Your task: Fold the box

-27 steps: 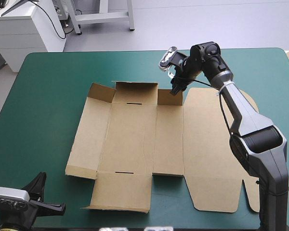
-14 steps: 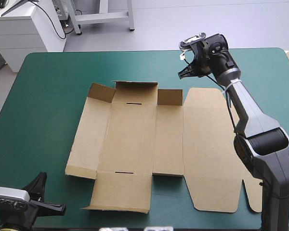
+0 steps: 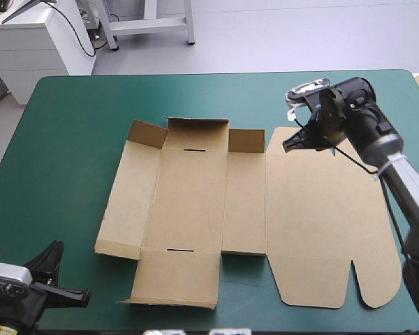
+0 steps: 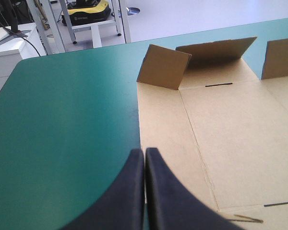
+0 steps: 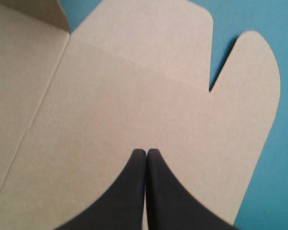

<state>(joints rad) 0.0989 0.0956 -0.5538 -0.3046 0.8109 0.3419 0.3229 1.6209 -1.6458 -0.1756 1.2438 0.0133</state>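
Below the closed, empty right claw (image 3: 287, 146) lies the box (image 3: 195, 202); left claw (image 3: 86, 299) closed nearby.

Bare cover (image 3: 63, 160) to the left and far side; raised flaps (image 3: 195, 131) along the far edge of the box (image 3: 195, 209).
The cover lies clear from the table's left edge to the box, and in a strip beyond it. Three flaps stand upright there. The right gripper (image 3: 288, 145) hangs over the far end of the lid (image 3: 314, 230), its arm along the right edge. The left gripper (image 3: 82, 299) sits at the near left corner.
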